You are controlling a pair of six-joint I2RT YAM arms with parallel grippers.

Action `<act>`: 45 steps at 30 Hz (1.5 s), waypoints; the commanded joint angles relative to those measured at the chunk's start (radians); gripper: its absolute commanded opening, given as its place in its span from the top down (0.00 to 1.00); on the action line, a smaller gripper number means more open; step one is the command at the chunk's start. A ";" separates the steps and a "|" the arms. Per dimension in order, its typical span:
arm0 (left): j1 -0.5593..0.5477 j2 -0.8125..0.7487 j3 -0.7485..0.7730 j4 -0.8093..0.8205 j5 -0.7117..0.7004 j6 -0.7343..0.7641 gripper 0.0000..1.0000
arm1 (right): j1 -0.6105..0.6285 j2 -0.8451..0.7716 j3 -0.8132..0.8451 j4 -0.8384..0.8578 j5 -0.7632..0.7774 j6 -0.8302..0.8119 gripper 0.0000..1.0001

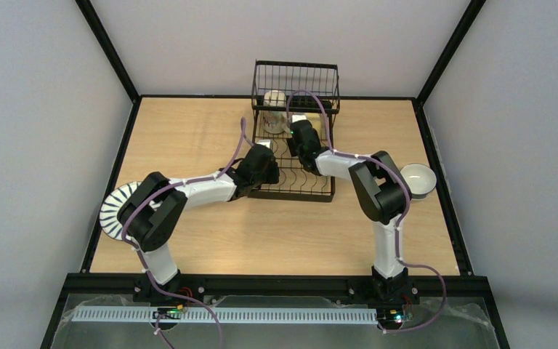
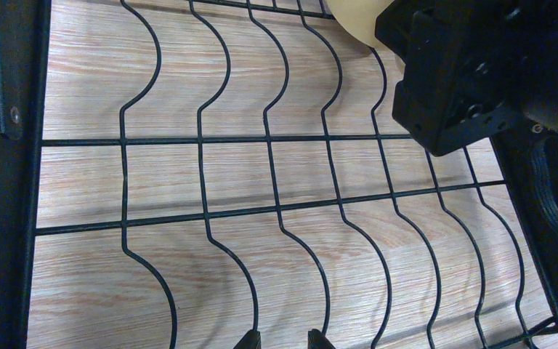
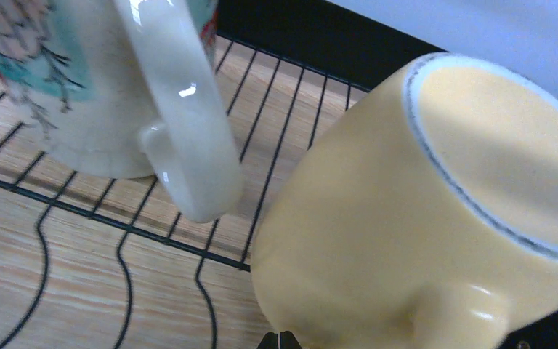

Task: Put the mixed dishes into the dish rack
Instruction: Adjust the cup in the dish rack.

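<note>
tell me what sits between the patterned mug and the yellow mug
Right wrist view: only bare wires of the dish rack over the wood table. The patterned mug turns its handle toward the yellow mug, gap showing.

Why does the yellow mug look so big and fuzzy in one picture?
Right wrist view: the camera is very close to the yellow mug, so it fills about the right half of the frame and blurs; a glint shines on the beige mug. Left wrist view: dish rack wires look sharp. Top view: even light.
</note>
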 commanded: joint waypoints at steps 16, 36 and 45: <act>0.011 0.001 -0.004 0.074 0.018 0.020 0.65 | -0.081 0.101 0.054 0.126 0.055 -0.107 1.00; 0.010 -0.051 -0.022 0.044 0.017 -0.009 0.66 | -0.078 -0.081 -0.095 0.041 -0.013 -0.024 0.84; 0.005 -0.088 -0.029 0.018 0.018 -0.033 0.65 | -0.057 -0.217 -0.176 -0.013 -0.030 0.013 0.54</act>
